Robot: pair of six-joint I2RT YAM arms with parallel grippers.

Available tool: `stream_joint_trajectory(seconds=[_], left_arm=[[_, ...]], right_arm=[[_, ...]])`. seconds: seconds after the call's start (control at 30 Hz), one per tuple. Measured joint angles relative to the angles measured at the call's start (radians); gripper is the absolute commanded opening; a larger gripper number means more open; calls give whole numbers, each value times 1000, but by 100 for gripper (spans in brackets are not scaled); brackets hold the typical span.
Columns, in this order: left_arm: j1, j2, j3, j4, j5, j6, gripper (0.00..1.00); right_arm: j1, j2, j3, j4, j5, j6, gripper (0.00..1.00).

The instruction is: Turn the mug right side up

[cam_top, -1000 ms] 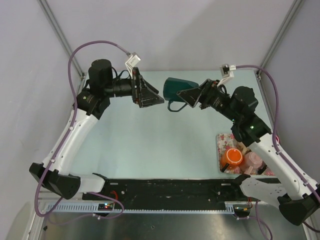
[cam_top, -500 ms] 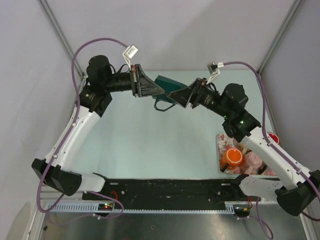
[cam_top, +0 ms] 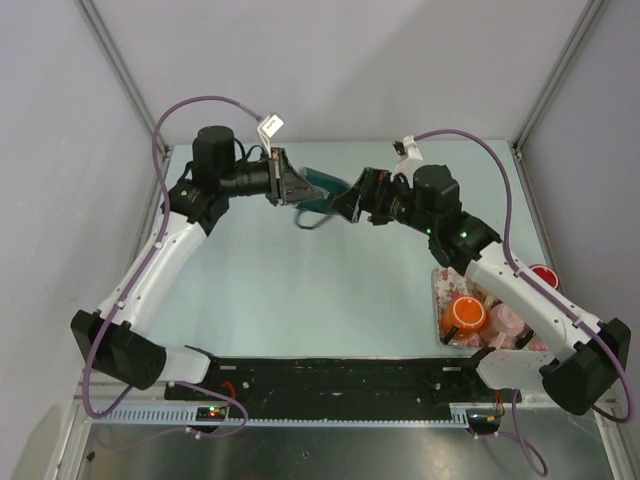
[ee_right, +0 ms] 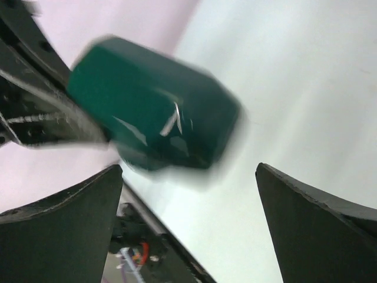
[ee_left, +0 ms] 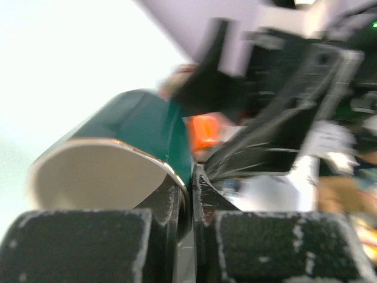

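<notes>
A dark green mug with a cream inside hangs in the air over the back of the table, lying on its side with its handle pointing down. My left gripper is shut on the mug's rim, one finger inside and one outside, which shows close up in the left wrist view at the gripper and mug. My right gripper stands open just right of the mug. In the right wrist view the mug floats beyond the wide-spread gripper, apart from both fingers.
A floral tray at the right holds an orange cup and pink cups. A red object lies by the table's right edge. The black rail runs along the near edge. Frame posts stand at the back corners.
My left gripper has closed on the mug's rim. My right gripper has opened and let go of the mug. My right arm and the mug have shifted to the left.
</notes>
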Motion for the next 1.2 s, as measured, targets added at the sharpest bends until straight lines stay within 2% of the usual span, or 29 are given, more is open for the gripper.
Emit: stream_joint_trajectory(seconds=[0.03,0.07,0.17,0.27,0.43,0.53,0.63,0.77,0.87,1.0,1.2], left_arm=[[-2,0,0,-42,-39,53,0],[1,-2,-3,-101,-144,135,0],[94,4,-50,-192,-311,269,0],[154,5,-116,-228,-339,288,0],[124,4,-138,-287,-377,331,0],[141,7,-120,-343,-551,474,0],[204,48,-86,-399,-708,616,0],[296,159,-46,-438,-833,750,0],[341,235,-46,-470,-878,817,0],[387,328,-45,-496,-869,868,0],[433,415,-28,-507,-827,907,0]], right_arm=[[1,6,-6,-31,26,-19,99],[-3,5,-13,-67,58,-37,99],[-42,1,-34,-113,112,-70,99],[-65,7,-58,-103,104,-71,99],[-69,26,-73,-89,91,-67,100],[-74,9,-72,-121,139,-77,99],[-83,-33,-72,-216,235,-99,100],[-90,-69,-70,-346,369,-122,99],[-96,-69,-66,-440,452,-129,100],[-103,-69,-66,-549,527,-132,100],[-108,-58,-66,-624,559,-132,99]])
